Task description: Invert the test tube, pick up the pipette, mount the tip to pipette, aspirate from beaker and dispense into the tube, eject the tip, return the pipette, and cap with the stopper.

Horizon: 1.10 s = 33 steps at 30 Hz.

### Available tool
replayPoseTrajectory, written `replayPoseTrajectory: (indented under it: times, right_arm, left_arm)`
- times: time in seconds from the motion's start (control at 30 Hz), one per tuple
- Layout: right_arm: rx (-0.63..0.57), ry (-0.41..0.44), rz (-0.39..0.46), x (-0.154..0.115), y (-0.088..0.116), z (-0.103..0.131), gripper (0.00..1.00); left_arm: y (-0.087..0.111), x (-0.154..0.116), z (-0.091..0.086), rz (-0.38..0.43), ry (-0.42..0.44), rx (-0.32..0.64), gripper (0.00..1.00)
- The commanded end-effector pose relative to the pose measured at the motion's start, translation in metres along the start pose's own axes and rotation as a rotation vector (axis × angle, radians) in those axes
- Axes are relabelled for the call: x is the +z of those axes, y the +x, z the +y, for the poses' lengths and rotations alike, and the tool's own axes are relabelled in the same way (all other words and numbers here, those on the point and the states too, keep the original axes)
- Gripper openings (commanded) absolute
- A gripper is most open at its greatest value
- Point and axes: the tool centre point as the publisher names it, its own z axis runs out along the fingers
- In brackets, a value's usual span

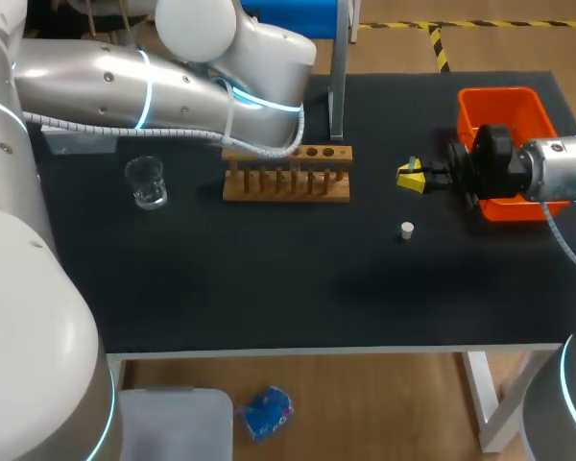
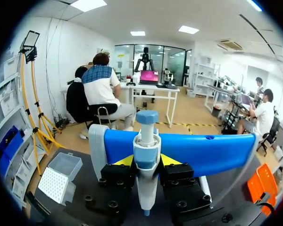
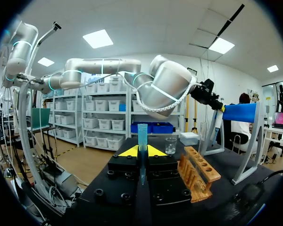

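Blue plastic stand (image 2: 203,150) carries the white-and-blue pipette (image 2: 146,176), and the left gripper (image 2: 146,160) appears clamped on the pipette's body from both sides. To take it cleanly, the lift should probably go straight up out of the stand before drawing back, with the pipette kept vertical. The right gripper (image 1: 412,179) grips the teal test tube (image 3: 142,134) upright, between the wooden rack (image 1: 286,173) and the orange bin (image 1: 504,120), well apart from that path.

No text, number, label or sign can be read in any of the three views.
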Motion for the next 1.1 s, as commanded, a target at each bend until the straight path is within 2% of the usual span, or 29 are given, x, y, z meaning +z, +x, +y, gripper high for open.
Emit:
replayPoseTrajectory:
  times: [0.03,0.9,1.1]
  right_arm:
    - [-0.001,0.000,0.000,-0.0005,0.0004,-0.0002,0.00]
    - [-0.001,0.000,0.000,-0.0005,0.0004,-0.0002,0.00]
    - [-0.001,0.000,0.000,-0.0005,0.0004,-0.0002,0.00]
  left_arm:
    - [0.0005,0.0016,-0.0008,-0.002,-0.004,0.002,0.00]
    - [-0.0007,0.0009,0.0025,-0.017,0.016,0.012,0.00]
    - [0.0000,-0.0054,-0.0045,-0.013,0.033,0.013,0.00]
